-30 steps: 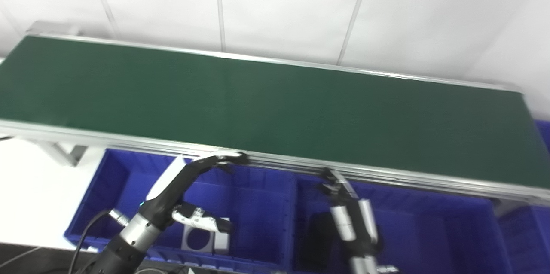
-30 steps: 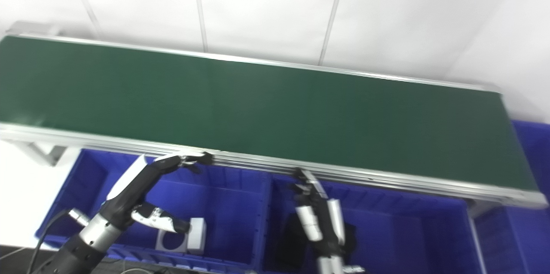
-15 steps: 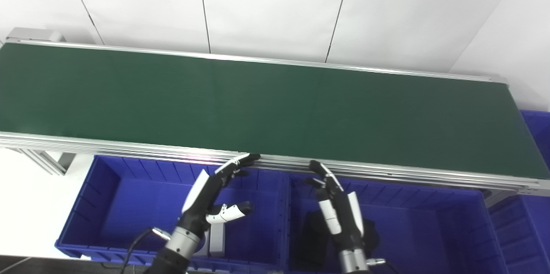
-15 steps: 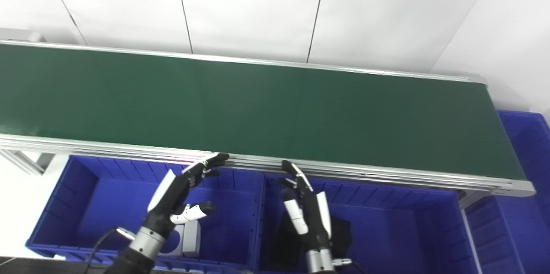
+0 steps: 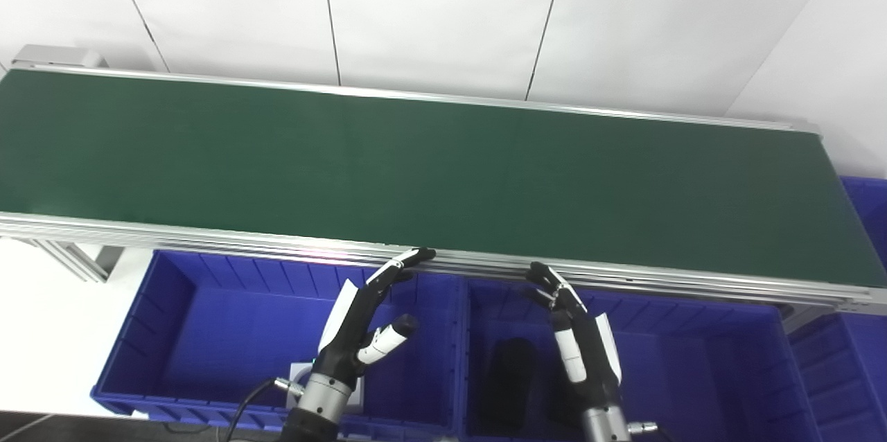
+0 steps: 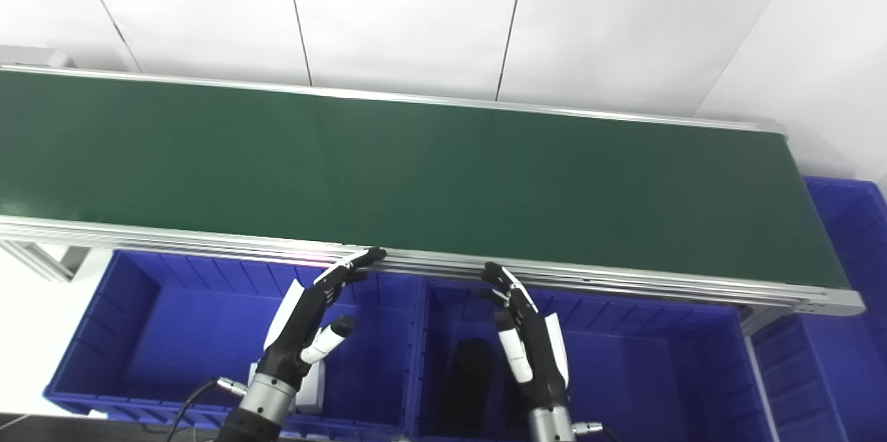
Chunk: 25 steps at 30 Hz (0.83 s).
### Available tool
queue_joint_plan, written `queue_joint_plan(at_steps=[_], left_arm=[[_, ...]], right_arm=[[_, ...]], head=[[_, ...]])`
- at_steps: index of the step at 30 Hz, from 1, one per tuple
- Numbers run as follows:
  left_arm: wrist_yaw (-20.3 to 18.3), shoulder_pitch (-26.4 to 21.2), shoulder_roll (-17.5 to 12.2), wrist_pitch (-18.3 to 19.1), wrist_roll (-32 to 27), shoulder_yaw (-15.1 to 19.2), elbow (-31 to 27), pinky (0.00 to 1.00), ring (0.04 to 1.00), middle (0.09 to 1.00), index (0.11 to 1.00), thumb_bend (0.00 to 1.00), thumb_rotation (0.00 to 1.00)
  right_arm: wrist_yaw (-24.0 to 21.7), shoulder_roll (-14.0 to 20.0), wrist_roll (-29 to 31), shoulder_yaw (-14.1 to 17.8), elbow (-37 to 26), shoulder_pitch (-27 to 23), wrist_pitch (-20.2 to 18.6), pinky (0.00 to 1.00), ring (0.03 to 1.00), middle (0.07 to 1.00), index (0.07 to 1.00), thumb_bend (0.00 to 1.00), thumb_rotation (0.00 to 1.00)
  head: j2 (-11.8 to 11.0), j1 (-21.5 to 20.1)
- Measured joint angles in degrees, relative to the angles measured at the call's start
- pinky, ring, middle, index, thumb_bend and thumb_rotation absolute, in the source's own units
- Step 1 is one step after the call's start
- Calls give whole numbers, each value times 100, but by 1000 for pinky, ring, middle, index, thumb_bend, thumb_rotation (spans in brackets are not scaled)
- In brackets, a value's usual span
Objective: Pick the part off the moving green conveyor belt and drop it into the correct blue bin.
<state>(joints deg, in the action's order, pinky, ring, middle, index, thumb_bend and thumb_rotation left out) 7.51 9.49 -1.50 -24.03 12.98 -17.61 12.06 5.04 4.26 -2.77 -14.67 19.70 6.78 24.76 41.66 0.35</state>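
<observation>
The green conveyor belt [image 5: 429, 165] runs across the view and carries no part. My left hand [image 5: 360, 324] is open and empty above the left blue bin [image 5: 208, 331]. Its fingertips reach the belt's front rail. My right hand [image 5: 578, 341] is open and empty above the middle blue bin [image 5: 693, 359]. A white part [image 5: 299, 376] with a round hole lies in the left bin, mostly hidden behind my left wrist. A black part [image 5: 506, 366] lies in the middle bin beside my right hand.
A third blue bin [image 5: 863, 248] stands at the right end of the belt. The belt's aluminium front rail [image 5: 208, 237] overhangs the bins' back edges. A white panelled wall [image 5: 443, 12] rises behind the belt.
The camera swung and levelled. My left hand moved right and rose more upright over the left bin. My right hand shifted right. Both stayed open.
</observation>
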Motion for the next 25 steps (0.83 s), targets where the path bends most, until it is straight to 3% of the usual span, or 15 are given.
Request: queue_joint_plan(at_steps=[5,9,16,25], left_arm=[[-453,38,98,280,-396,39,0,999,979,948,855,854,1000],[-669,54,101,367,-505,62,0,1000,995,960,874,866,1000],[-672,163,202,179,-622,223,53,1000,998,959,876,890,1000],[-828,171,181,-13,-612,259,80,1000,984,952,874,865,1000]], right_arm=[[-25,2,-47,6,0,29,0,835,788,865,872,770,1000],[28,27,-136,-33,0,36,0,805,791,867,877,822,1000],[306,88,-222,-244,0,32,0,793,822,873,897,963,1000],[599,213,-272,-554,0,1,0,796,838,885,912,1000,997]], head=[[-52,9],[-105,-9],[-149,-18],[-237,-53]])
